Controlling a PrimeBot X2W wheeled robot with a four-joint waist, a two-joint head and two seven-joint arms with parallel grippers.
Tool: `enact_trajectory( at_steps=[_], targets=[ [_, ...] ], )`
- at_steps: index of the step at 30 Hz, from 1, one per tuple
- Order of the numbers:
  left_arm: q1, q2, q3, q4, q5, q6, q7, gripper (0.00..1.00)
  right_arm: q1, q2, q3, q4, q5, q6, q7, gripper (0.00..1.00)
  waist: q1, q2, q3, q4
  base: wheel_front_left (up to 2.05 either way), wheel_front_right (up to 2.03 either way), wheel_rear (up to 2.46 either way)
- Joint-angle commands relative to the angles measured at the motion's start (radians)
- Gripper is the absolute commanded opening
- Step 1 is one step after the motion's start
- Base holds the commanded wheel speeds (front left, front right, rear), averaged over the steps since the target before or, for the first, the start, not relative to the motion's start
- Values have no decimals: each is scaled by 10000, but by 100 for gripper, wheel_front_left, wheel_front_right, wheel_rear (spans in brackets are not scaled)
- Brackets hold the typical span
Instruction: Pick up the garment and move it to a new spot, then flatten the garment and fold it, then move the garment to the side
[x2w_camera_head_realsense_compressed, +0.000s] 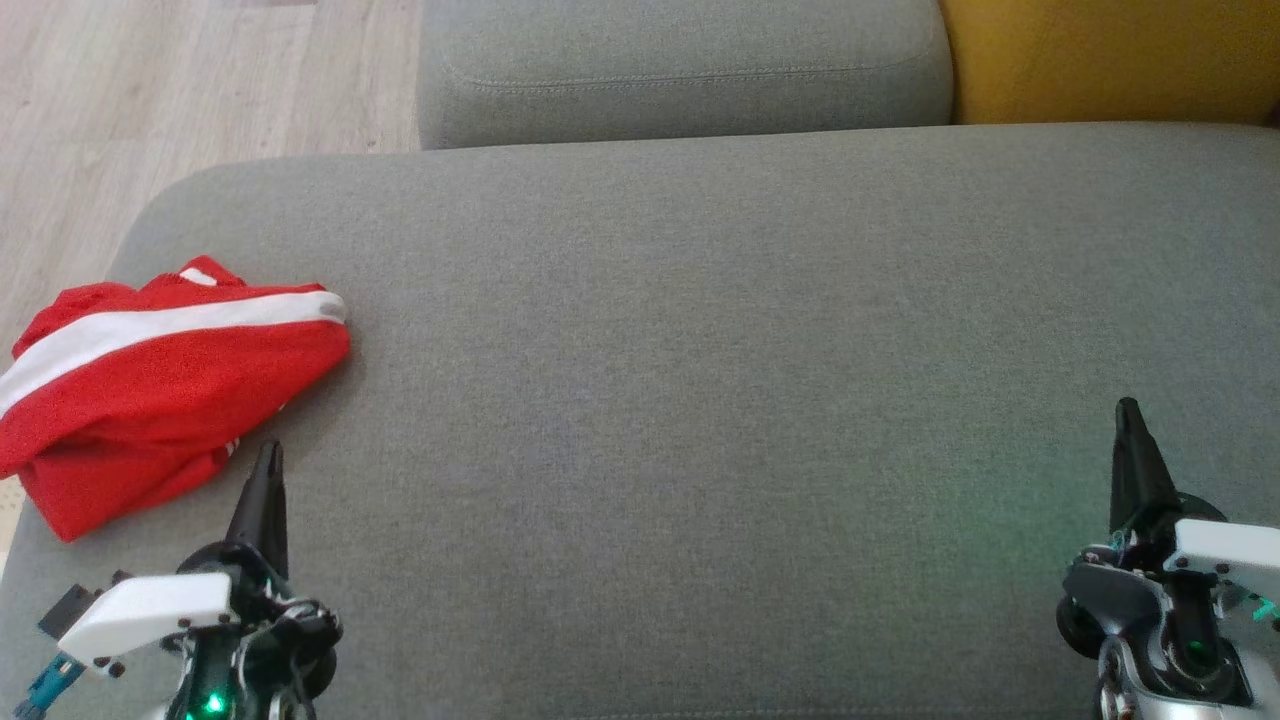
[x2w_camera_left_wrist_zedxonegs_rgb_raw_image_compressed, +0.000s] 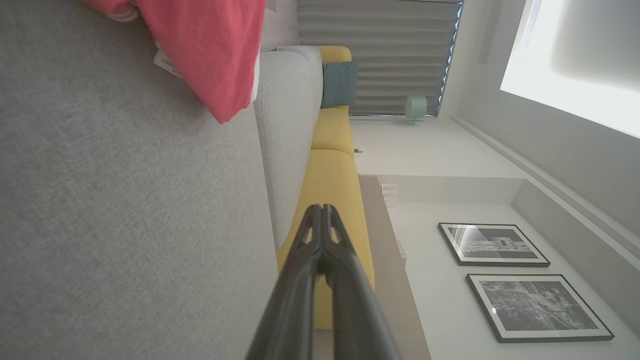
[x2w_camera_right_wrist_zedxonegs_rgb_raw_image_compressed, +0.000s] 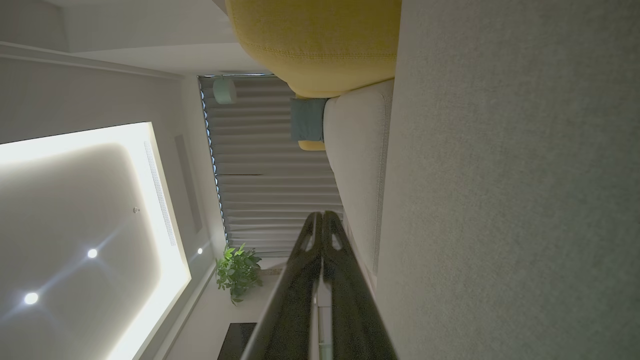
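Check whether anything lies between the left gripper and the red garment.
Nothing visible does. The left gripper, shut, sits close beside the red garment on the grey cushion, with just a narrow strip of bare cushion between them.

**Cut Off and Out of Sight**

The red garment (x2w_camera_head_realsense_compressed: 150, 390), at the seat's (x2w_camera_head_realsense_compressed: 700, 400) left edge, runs past the head view's left border; its folded-under layers are hidden. In the left wrist view its top is cropped, and a white tag (x2w_camera_left_wrist_zedxonegs_rgb_raw_image_compressed: 167, 64) beneath it bears print too small to read. The yellow cushion (x2w_camera_head_realsense_compressed: 1110, 60) is cut at the top right corner.
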Motion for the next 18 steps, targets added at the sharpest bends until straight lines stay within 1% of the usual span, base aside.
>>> enact_trajectory(
  at_steps=[1, 18],
  targets=[
    [-587, 189, 346, -383, -46, -71, 73, 0, -177, -85, 214, -378, 74, -9, 13, 0, 0, 0, 0, 0, 0, 0, 0],
    [-587, 189, 346, -383, -46, -71, 73, 0, -177, -85, 214, -378, 74, -9, 13, 0, 0, 0, 0, 0, 0, 0, 0]
  ],
)
